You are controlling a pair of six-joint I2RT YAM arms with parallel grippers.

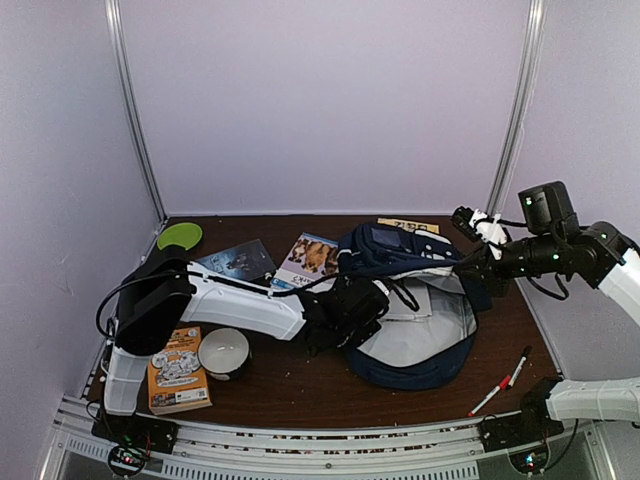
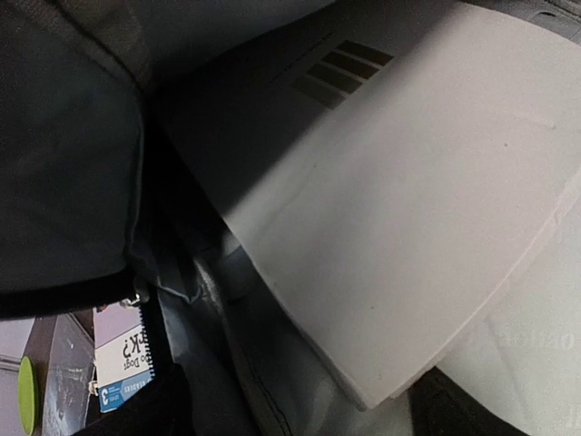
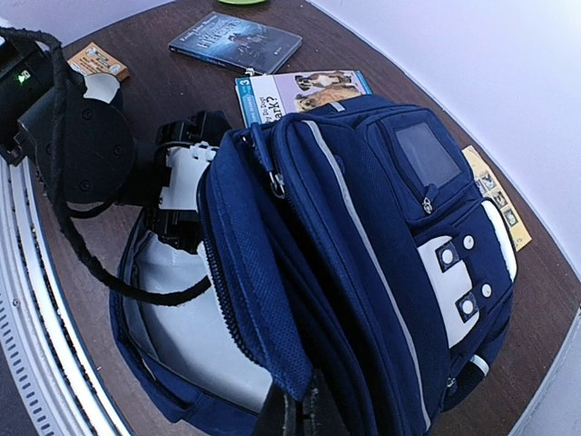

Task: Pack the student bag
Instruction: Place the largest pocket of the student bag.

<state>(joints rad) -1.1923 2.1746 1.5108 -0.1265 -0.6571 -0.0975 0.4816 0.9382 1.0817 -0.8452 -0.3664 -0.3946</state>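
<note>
Where the student bag [image 1: 395, 250] lies unzipped at the middle right of the table [image 1: 300, 385], the left gripper [image 1: 348, 312] reaches into its main compartment from the left, jaws spread wide, with a white book [image 2: 390, 209] just ahead. The right gripper [image 3: 292, 414], closed, pinches the bag's upper rim from the far right.

Lab test booth, plain lilac walls [image 1: 320, 100], metal corner posts [image 1: 135, 110], brown table [image 1: 300, 385], aluminium base rail [image 1: 300, 430]
</note>
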